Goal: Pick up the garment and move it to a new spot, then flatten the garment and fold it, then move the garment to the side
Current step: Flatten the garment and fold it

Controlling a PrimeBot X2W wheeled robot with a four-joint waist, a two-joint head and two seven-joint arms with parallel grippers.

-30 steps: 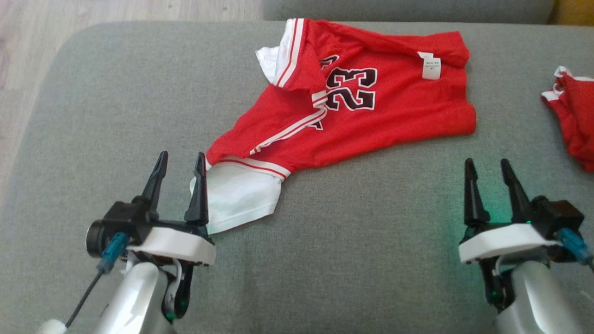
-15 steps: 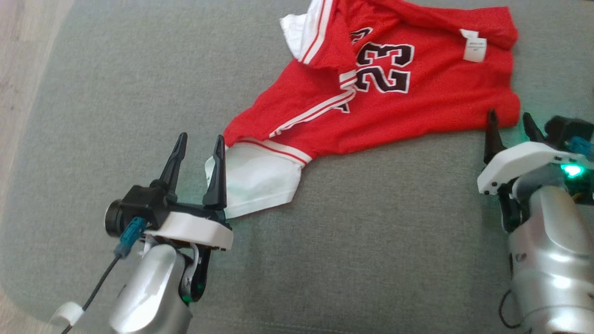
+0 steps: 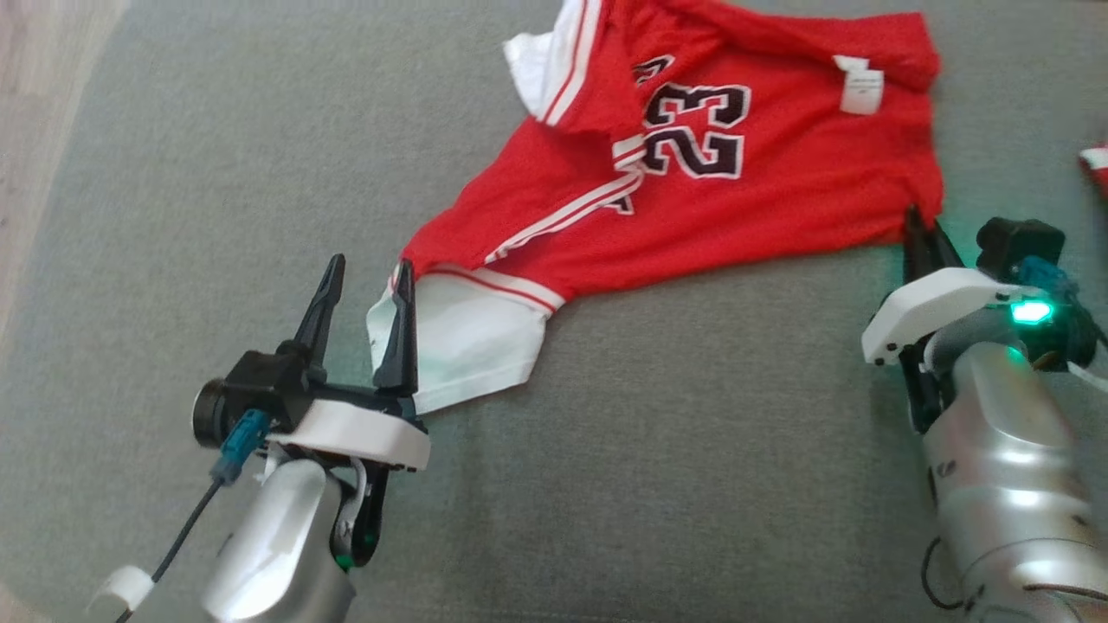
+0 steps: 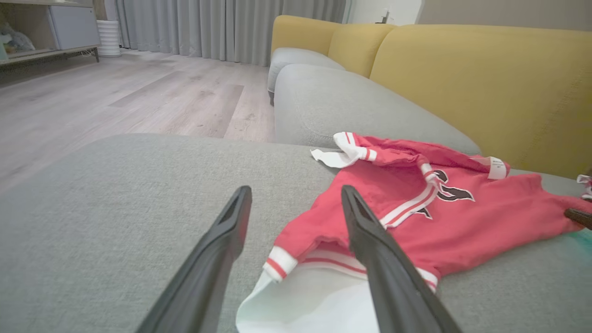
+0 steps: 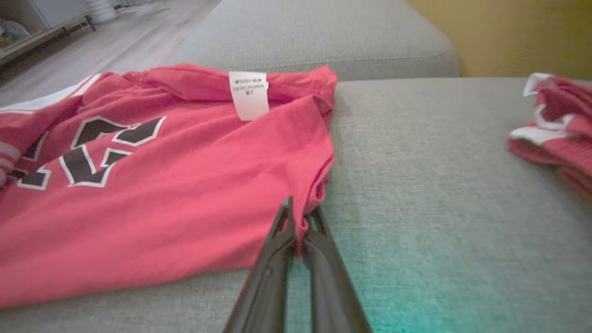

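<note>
Pinching the garment's (image 3: pixel 762 199) near right corner, my right tool (image 3: pixel 922 223) is closed, with a fold of red cloth caught between its two dark fingers in the right wrist view (image 5: pixel 301 208). The garment, a red jersey with a dark "23" and a white label (image 3: pixel 859 86), lies rumpled on the grey seat cushion (image 3: pixel 692 433), across the cushion's far half. Its white end (image 3: pixel 467 337) trails toward the cushion's near left. My left tool (image 3: pixel 370 264) is spread wide and holds nothing. One finger is over that white end, the other over bare cushion. Whether it touches the cloth I cannot tell. Another red garment (image 3: pixel 1095 160) sits at the cushion's right edge.
</note>
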